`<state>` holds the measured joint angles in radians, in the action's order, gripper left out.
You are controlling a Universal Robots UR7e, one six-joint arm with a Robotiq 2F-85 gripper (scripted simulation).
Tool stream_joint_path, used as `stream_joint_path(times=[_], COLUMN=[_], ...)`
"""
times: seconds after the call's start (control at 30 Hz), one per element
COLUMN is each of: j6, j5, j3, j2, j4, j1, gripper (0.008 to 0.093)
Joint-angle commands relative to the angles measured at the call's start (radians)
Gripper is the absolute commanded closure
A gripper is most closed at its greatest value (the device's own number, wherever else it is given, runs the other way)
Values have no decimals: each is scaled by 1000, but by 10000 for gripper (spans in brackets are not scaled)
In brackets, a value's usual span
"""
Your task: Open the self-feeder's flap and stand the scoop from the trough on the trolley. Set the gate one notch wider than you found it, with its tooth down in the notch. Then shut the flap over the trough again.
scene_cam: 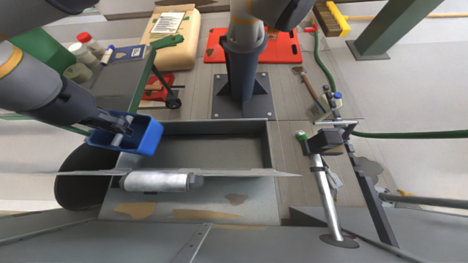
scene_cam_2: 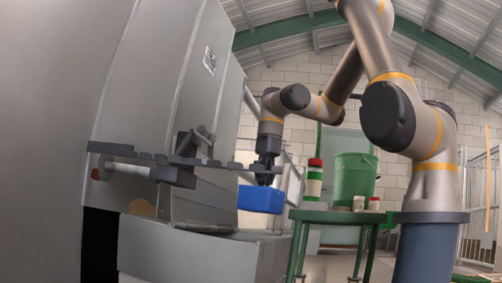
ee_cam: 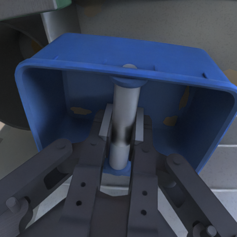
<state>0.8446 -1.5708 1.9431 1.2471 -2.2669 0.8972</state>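
Observation:
The blue scoop [scene_cam: 128,133] [scene_cam_2: 260,198] [ee_cam: 127,95] hangs in the air above the left end of the open trough [scene_cam: 204,148], between the feeder and the green trolley [scene_cam: 120,82] [scene_cam_2: 337,216]. Its grey crossbar handle [ee_cam: 123,127] runs across its open mouth. The flap [scene_cam: 164,172] stands raised, seen edge-on, with its cylindrical handle [scene_cam: 159,181] on the near side. The gate lever [scene_cam: 327,140] [scene_cam_2: 187,144] sits over the notched rack [scene_cam_2: 180,159] on the feeder's right side. My gripper [scene_cam: 117,128] [scene_cam_2: 265,177] [ee_cam: 121,134] is closed on the scoop's handle and carries the scoop.
A green bucket [scene_cam_2: 355,182], a red-capped bottle [scene_cam_2: 313,178] and small jars [scene_cam: 86,47] stand on the trolley's far part. A feed sack [scene_cam: 172,36], a red mat [scene_cam: 256,45] and a green hose [scene_cam: 402,134] lie on the floor around my base [scene_cam: 242,91].

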Motion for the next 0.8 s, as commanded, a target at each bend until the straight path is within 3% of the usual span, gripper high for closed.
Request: stream_joint_path(times=[0.0, 0.77], j6=[0, 0], j5=[0, 0], j3=[-4, -103], j2=[6, 116], j4=[8, 217], j1=[0, 0], gripper=[934, 934])
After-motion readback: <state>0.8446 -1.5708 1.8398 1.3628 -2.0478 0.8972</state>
